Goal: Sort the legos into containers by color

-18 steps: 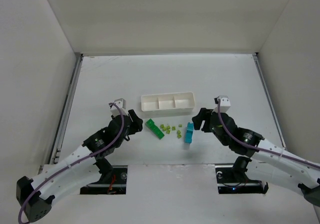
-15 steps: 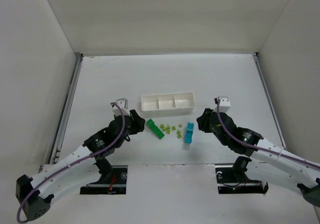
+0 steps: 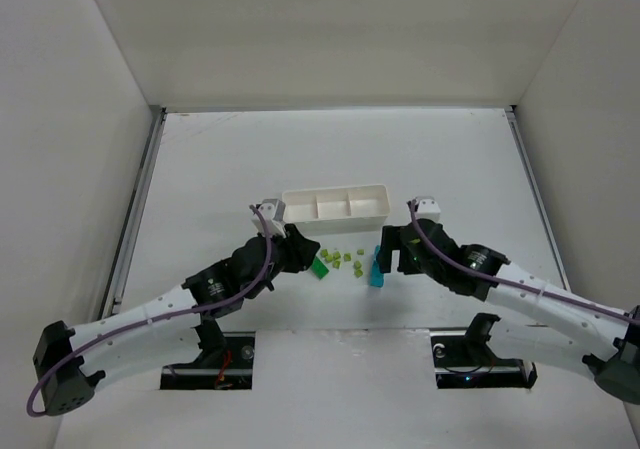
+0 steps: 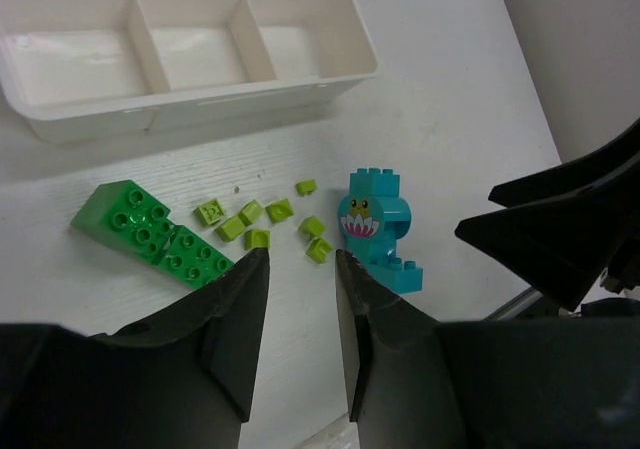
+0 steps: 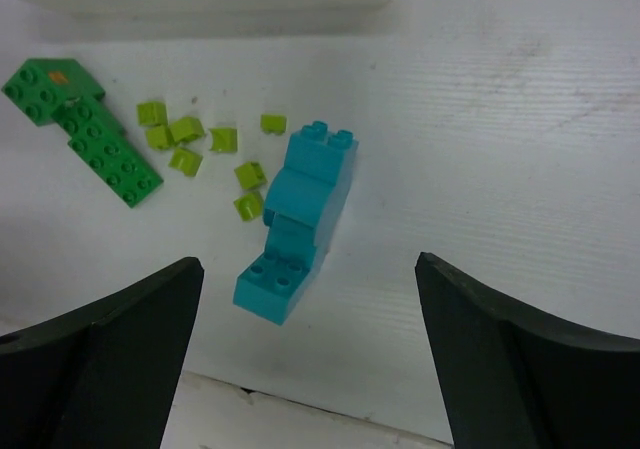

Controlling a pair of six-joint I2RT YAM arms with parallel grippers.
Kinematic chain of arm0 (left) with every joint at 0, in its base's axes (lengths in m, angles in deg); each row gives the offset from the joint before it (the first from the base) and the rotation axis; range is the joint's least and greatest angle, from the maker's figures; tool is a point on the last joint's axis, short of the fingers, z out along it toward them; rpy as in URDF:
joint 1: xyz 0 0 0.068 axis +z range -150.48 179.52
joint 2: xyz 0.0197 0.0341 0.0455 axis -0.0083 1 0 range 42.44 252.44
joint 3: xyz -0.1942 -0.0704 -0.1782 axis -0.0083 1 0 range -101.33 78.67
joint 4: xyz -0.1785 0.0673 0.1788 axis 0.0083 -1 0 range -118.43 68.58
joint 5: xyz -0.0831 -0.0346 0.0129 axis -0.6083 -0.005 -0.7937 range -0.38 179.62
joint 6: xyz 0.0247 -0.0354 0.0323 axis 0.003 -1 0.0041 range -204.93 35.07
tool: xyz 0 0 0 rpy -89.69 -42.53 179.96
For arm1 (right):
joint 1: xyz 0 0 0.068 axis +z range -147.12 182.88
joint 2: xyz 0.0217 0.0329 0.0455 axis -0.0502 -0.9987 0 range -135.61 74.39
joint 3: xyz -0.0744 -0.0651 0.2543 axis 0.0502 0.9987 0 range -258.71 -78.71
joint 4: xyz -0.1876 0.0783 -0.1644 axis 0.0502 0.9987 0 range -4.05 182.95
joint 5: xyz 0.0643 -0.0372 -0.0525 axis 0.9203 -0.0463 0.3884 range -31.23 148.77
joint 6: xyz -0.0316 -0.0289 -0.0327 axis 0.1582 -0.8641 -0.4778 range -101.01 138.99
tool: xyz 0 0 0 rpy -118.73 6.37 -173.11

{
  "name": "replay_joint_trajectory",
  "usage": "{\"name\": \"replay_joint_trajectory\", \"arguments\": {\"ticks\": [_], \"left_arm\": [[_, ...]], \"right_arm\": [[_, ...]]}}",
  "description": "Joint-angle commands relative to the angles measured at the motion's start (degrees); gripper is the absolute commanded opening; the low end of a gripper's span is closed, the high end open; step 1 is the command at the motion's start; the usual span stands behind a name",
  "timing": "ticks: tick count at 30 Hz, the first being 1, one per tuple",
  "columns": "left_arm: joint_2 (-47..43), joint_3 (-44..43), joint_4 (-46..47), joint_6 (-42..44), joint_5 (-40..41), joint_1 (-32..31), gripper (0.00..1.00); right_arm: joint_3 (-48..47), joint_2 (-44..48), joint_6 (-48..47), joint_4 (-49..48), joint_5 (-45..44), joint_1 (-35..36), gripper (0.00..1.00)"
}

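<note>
While both arms lean in over the white table (image 3: 200, 169), all the legos lie on it in a row near the long white tray (image 3: 334, 193). None of them touch it. The tray has three square boxes side by side.

The green brick (image 4: 150, 234) is on the left. The tiny yellow-green pieces (image 4: 250, 214) are spread out in the middle. The cyan-blue stack (image 4: 378, 231) lies on its side on the right.

The left gripper (image 4: 300, 259) hangs over the far end of the green brick. Its fingers have only a thin gap, with nothing in it. One finger (image 4: 235, 309) hides the end of that brick.

The right gripper (image 5: 308, 261) is spread wide and holds nothing. From its wrist camera, the cyan-blue stack shows between its two fingers, down on the table.

The stack has a little face printed on it, with two eyes and pink and white flower petals below it. The green brick has a small orange spot that is too small to make out.

From above, the left gripper covers part of the green brick, and the right gripper covers part of the stack. The right wrist camera cuts the tray off at the top.
</note>
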Motion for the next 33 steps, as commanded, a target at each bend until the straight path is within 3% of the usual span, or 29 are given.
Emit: {"name": "replay_joint_trajectory", "arguments": {"ticks": [1, 16, 22, 25, 30, 33], "left_arm": [[1.2, 1.0, 5.7, 0.0, -0.2, -1.2, 0.32], [-2.9, 5.2, 5.7, -1.4, 0.4, -1.7, 0.37], [-3.7, 6.0, 5.8, -1.9, 0.5, -1.8, 0.38], [-4.2, 6.1, 5.6, -1.7, 0.5, -1.4, 0.38], [-3.8, 5.9, 5.5, -1.5, 0.5, -1.3, 0.38], [-3.8, 5.9, 5.5, -1.5, 0.5, -1.2, 0.39]], "right_arm": [[-2.5, -2.8, -1.2, -0.9, 4.9, -1.6, 0.95], [-3.7, -22.3, -3.1, -13.4, 12.7, -5.6, 0.96], [-2.8, -25.8, -3.1, -14.3, 10.8, -6.3, 0.85], [-1.9, -26.1, -2.8, -15.5, 10.8, -6.9, 0.76], [-0.9, -26.3, -1.6, -17.0, 11.4, -7.5, 0.5], [-0.6, -26.2, -1.9, -16.6, 11.9, -8.0, 0.48]]}}
